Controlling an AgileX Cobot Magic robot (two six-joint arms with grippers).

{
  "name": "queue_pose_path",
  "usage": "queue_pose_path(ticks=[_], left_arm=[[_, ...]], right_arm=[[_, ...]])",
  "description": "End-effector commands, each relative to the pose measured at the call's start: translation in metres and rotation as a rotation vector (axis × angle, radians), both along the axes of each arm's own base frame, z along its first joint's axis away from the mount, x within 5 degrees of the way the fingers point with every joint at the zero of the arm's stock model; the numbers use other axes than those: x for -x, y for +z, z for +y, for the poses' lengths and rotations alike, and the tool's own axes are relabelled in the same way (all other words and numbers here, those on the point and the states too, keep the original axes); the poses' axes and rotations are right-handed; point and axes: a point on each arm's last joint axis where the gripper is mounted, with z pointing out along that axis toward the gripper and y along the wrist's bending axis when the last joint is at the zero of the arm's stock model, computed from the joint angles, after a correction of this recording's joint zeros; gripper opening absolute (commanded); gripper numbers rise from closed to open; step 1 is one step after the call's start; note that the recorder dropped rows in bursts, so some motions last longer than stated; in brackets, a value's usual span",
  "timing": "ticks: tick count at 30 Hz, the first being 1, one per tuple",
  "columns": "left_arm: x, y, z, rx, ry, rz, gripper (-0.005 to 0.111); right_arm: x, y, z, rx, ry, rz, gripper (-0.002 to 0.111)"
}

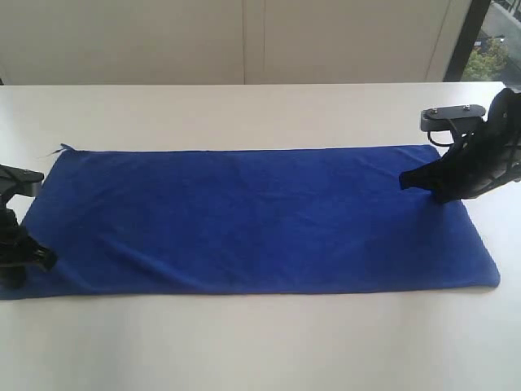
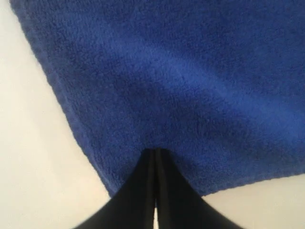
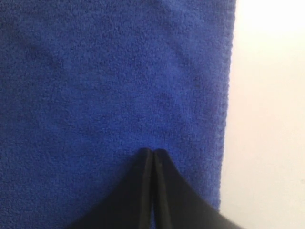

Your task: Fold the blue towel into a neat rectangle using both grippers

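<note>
Seeing the blue towel lying flat and fully spread on the smooth white bench, forming a long rectangle of plain, deep royal-blue fabric. Noticing from close by a soft, nubby pile, a little like fleece, and a thin stitched hem running along the border. Noticing also some shallow creases crossing the cloth toward its left end, and one far corner there ending in a small loose point. Finding the left pincer standing over the near left corner of the cloth, with its two black, tapering fingers closed tightly together, leaving only a hairline between them, and the tips pressing into the pile a little inside the corner. Finding the right pincer partway along the right edge, closed in the same way, its smooth dark fingers meeting in a narrow wedge and touching the fabric just beside the hem. Not being able to tell, for either one, whether a fold of cloth is caught between the tips. Seeing in the exterior view a black body and a grey metal part rising behind the right fingers.
</note>
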Motion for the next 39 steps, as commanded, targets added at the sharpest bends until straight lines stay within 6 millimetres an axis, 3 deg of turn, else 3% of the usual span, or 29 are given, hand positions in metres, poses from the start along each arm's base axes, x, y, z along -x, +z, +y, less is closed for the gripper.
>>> queue_pose_path(ticks=[1,12,20,23,29,39], left_arm=[[0.004,-0.006,0.0,-0.023,-0.026,0.059,0.0],[-0.002,-0.004,0.005,-0.074,-0.077,0.004,0.0],[-0.001,0.029,0.003,-0.047,-0.052,-0.135,0.0],[-0.001,0.038,0.0,-0.013,-0.021,-0.183,0.0],[-0.004,0.042,-0.003,0.037,0.024,-0.23,0.0],[-0.008,0.044,-0.005,0.074,0.062,-0.284,0.0]], right_arm=[[0.0,-0.001,-0.003,0.003,0.0,0.004,0.0],[-0.001,0.001,-0.003,0.021,0.039,-0.011,0.0],[0.006,0.04,-0.003,0.01,0.016,-0.064,0.0],[0.013,0.046,-0.003,0.008,0.018,-0.033,0.0],[0.035,0.03,-0.002,0.002,0.023,0.121,0.0],[0.064,0.005,-0.002,-0.001,0.02,0.234,0.0]])
